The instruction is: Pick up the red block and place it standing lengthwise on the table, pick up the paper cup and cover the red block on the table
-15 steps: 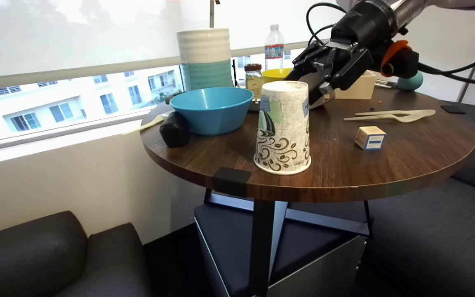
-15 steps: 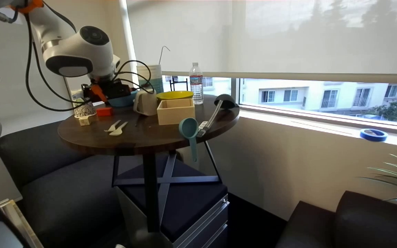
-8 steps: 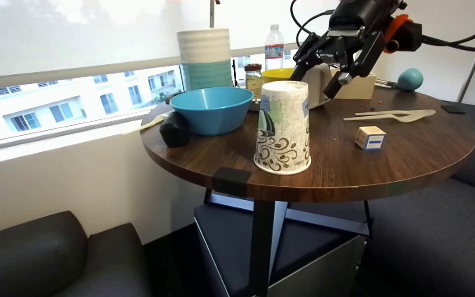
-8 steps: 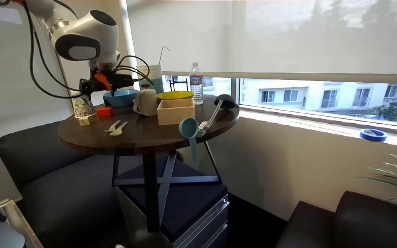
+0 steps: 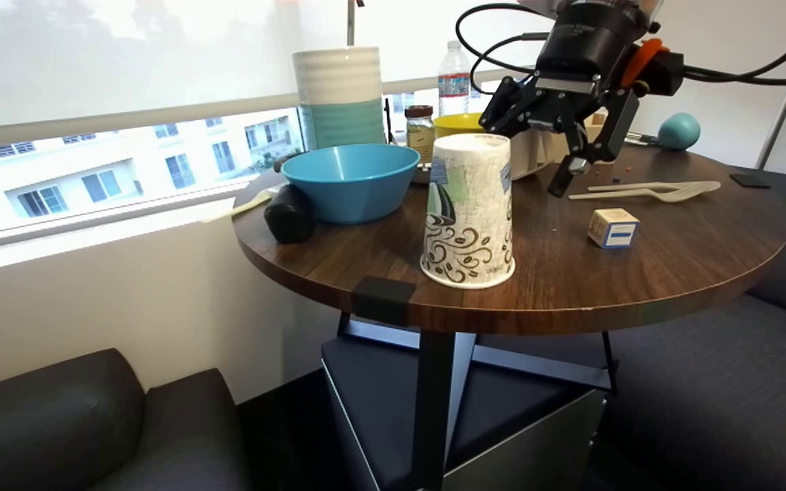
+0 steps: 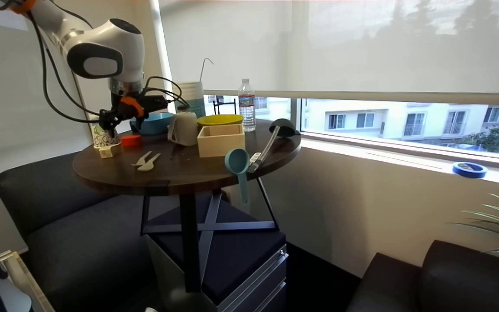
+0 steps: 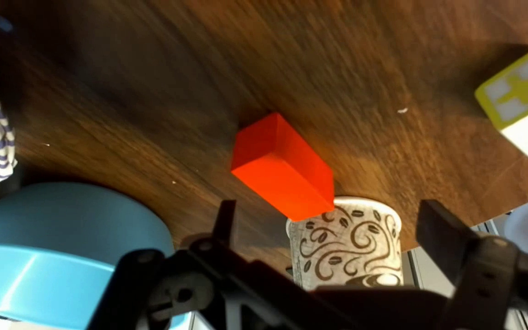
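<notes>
The end effector [image 7: 328, 213] is wide, its two fingers standing well apart in the lower half of the wrist view. In an exterior view it hangs tilted above the surface [image 5: 696, 266], behind the paper cup [image 5: 468, 211]. The red block [image 7: 287, 167] lies on one of its long sides on the surface, just beside the paper cup; whether the two touch cannot be told. The paper cup stands mouth down close to the edge, near a dark strip [image 5: 384, 299] wrapped over that edge. A small cube [image 5: 613, 228] sits farther along, a little in from the same edge. A blue bowl [image 5: 348, 184] stands near the window-side edge, with a black object [image 5: 289, 215] beside it. Two pale utensils [image 6: 147, 164] lie side by side, a short way in from the near edge in an exterior view. Toward the edge opposite the paper cup stand a wooden box [image 6: 221, 143], a yellow bowl [image 6: 219, 120] and a water bottle [image 6: 246, 106]. A teal scoop [image 6: 237, 161] reaches out past the edge there.
</notes>
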Robot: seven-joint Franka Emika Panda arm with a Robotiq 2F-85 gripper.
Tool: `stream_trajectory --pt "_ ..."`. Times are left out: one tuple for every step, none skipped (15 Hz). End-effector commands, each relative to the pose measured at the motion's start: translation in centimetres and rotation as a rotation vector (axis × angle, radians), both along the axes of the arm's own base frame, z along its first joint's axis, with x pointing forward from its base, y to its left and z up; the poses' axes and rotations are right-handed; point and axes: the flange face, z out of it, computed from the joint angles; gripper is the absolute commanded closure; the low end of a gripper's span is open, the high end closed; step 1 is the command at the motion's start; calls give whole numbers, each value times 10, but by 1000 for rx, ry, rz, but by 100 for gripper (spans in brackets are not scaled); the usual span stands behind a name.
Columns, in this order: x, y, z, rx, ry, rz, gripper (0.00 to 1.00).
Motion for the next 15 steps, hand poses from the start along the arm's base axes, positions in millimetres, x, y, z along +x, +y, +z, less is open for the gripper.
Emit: stream_trajectory --pt "8 4 -2 -27 -54 25 0" --pt "8 3 -3 -35 -58 27 0" --pt "8 2 -5 -45 -61 30 0" --pt "8 2 -7 -52 -60 34 0" --pt "9 2 -9 -55 -65 29 0" --pt "10 2 -11 -59 -63 30 0" --pt "11 3 -13 -54 -64 29 1" --pt "12 5 -14 -43 -66 26 2" --pt "12 8 -16 -24 -72 33 0" --pt "13 9 -17 -14 -75 34 0" --pt "14 11 -20 -4 -76 39 0" --pt "15 12 -23 0 -76 45 0" --pt "15 13 -26 2 -72 48 0" --pt "16 13 -29 2 -68 53 1" --pt "17 12 -30 2 -66 54 9"
